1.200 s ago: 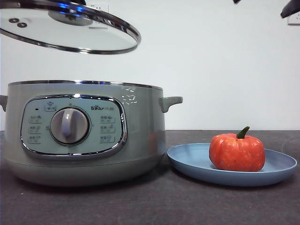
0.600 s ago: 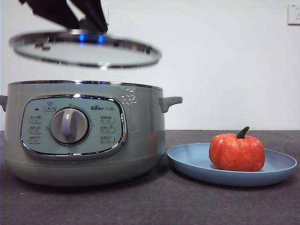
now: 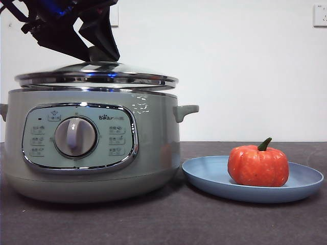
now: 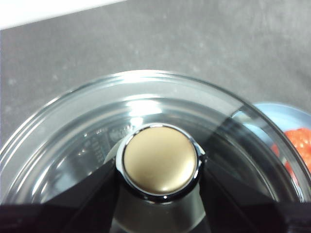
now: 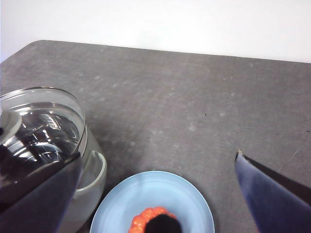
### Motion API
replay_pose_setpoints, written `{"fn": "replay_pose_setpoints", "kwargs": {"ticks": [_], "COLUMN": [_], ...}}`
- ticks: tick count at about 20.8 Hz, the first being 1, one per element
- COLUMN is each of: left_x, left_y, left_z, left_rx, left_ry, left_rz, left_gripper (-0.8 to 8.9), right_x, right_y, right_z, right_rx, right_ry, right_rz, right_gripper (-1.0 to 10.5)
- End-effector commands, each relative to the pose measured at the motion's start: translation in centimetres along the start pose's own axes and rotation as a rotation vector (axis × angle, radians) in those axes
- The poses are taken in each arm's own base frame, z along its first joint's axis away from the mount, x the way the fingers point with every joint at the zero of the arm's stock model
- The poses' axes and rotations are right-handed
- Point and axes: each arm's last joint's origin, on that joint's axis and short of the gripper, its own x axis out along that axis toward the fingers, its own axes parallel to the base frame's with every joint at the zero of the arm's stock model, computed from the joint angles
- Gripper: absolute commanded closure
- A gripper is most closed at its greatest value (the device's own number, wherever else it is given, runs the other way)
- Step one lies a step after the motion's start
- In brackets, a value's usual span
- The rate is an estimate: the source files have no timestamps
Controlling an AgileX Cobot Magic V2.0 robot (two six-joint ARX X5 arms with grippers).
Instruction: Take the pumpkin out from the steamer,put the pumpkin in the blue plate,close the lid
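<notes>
The pale grey-green steamer [image 3: 92, 148] stands on the left of the table. The glass lid [image 3: 97, 76] lies level at its rim; I cannot tell if it rests fully. My left gripper [image 3: 99, 53] comes down from the upper left and is shut on the lid's knob [image 4: 159, 162]. The orange-red pumpkin [image 3: 258, 166] sits upright in the blue plate [image 3: 204, 176] to the steamer's right. My right gripper [image 5: 158, 155] is open and empty, high above the plate [image 5: 150, 194] and the pumpkin [image 5: 143, 221], and out of the front view.
The steamer's side handle [image 3: 186, 111] sticks out towards the plate. A dark grey tabletop [image 3: 163, 219] runs to a white wall behind. A wall socket [image 3: 320, 15] is at the upper right.
My left gripper has lowered the lid from well above the steamer down onto its rim, moving it a little to the right and levelling it. The pumpkin and plate have not moved.
</notes>
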Motion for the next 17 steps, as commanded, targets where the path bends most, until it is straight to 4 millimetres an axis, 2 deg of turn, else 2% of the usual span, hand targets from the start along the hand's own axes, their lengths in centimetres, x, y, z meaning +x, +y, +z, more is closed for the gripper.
{"fn": "replay_pose_setpoints", "kwargs": {"ticks": [1, 12, 17], "left_x": [0.0, 1.5, 1.4], "left_y": [0.0, -0.1, -0.2], "left_z": [0.3, -1.2, -1.7], "left_rx": [-0.013, -0.026, -0.025], "left_ry": [-0.031, 0.096, 0.15], "left_rz": [-0.004, -0.003, -0.045], "left_gripper": [8.22, 8.22, 8.22], "right_x": [0.0, 0.0, 0.0], "right_y": [0.0, 0.0, 0.0], "right_z": [-0.1, -0.1, -0.1], "right_rx": [0.007, 0.007, 0.007], "right_ry": [-0.003, -0.004, -0.004], "right_rz": [0.0, -0.001, -0.001], "right_gripper": [3.8, 3.8, 3.8]}}
